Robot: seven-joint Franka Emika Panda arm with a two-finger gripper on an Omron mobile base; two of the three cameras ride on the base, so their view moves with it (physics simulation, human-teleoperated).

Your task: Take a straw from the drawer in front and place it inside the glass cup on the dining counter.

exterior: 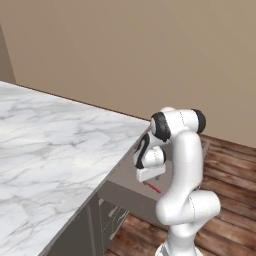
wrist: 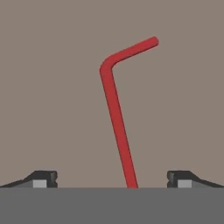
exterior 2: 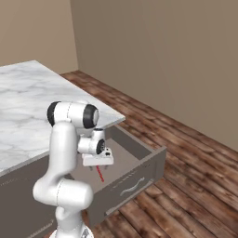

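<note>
Wide-open gripper (wrist: pixel 112 181) holding nothing, red bent straw (wrist: pixel 116 116) lying flat on the grey floor of the pulled-out drawer (exterior 2: pixel 139 174) between the fingertips, hand poised above it, marble dining counter (exterior: pixel 45 150) just beside.

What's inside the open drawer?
A red straw with a bent end lies on the drawer's plain grey floor, right under the gripper, whose jaws stand open on either side. The arm covers part of the floor, so anything there is hidden.
</note>
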